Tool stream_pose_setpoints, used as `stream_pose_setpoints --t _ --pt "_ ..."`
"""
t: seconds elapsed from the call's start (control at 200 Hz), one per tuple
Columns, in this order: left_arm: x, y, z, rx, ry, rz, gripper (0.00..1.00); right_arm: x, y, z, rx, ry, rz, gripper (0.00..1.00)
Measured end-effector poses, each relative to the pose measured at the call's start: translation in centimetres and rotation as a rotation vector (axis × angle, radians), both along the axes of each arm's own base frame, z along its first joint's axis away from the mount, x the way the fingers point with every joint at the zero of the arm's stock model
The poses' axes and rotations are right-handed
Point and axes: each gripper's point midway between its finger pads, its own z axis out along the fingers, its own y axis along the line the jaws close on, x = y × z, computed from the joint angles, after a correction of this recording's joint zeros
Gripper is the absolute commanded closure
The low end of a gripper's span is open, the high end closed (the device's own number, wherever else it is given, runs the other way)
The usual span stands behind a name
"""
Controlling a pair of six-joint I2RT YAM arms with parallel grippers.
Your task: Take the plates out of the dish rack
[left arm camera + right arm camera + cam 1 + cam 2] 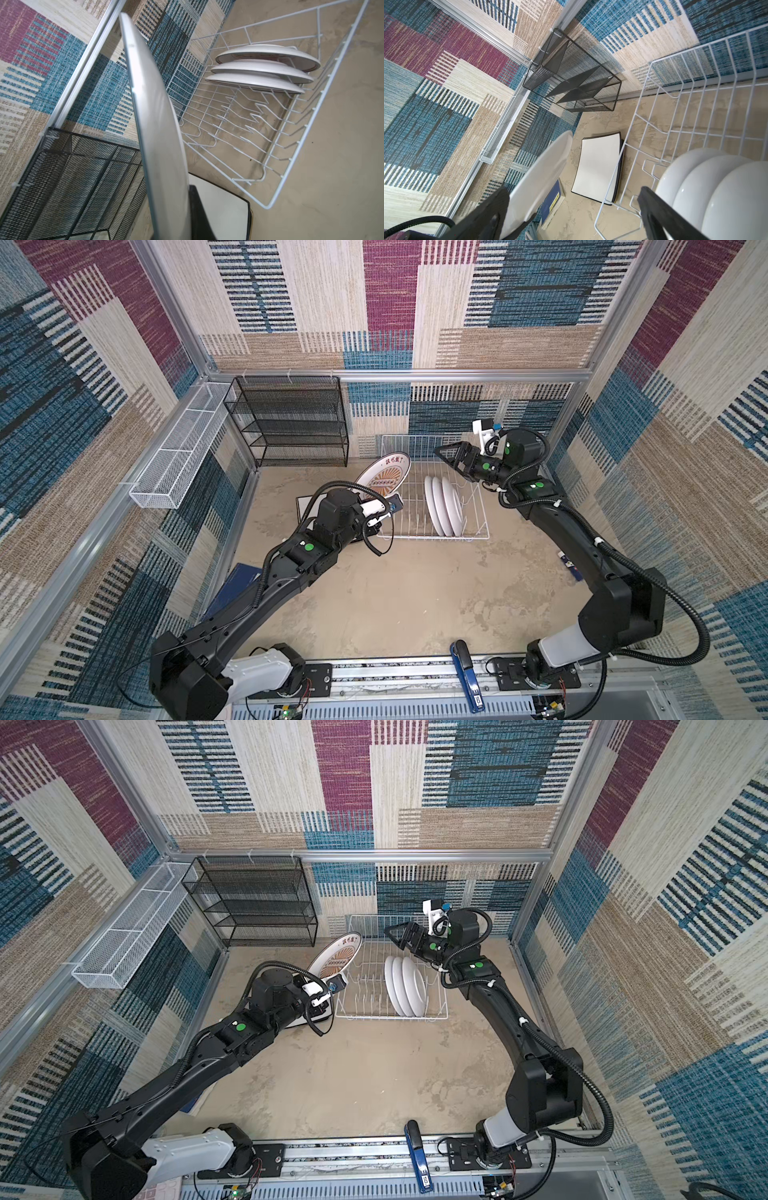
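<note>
My left gripper (390, 505) (338, 982) is shut on the lower rim of a round plate (384, 475) (334, 959) with an orange sunburst face, held tilted just left of the white wire dish rack (482, 526) (445, 1011). In the left wrist view the held plate (158, 135) shows edge-on against one black finger (199, 212). Three round white plates (444, 506) (405, 986) (259, 68) (706, 187) stand in the rack. A stack of square plates (305, 506) (226, 207) (598, 164) lies on the table beside it. My right gripper (446, 456) (397, 932) (573, 190) hovers open over the rack's back end, empty.
A black mesh shelf (291, 423) stands at the back left and a long white mesh basket (178, 456) hangs on the left wall. A blue book (237, 585) lies under my left arm. A blue stapler (467, 676) sits at the front rail.
</note>
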Motion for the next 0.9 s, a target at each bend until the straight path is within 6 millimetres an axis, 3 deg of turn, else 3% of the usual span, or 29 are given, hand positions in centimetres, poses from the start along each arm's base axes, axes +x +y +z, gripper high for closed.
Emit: stream_pose_setpoints --t 0.16,0.426,0.806,0.901 --pt "0.0 -1.4 -0.1 0.051 -0.073 -0.037 1.00 0.0 1.1 -0.9 -0.008 0.038 0.049 0.01" --pt "0.9 -3.5 -2.2 0.202 -0.162 -0.086 1.00 -0.4 3.5 -4.0 -0.068 0.114 0.114 0.05" --pt "1.2 -4.9 -2.7 0.291 -0.241 -0.119 1.00 -0.9 5.2 -7.5 -0.126 0.207 0.164 0.31" --pt "1.2 -5.0 -3.0 0.312 -0.250 -0.116 1.00 -1.0 5.4 -7.9 -0.133 0.213 0.170 0.42"
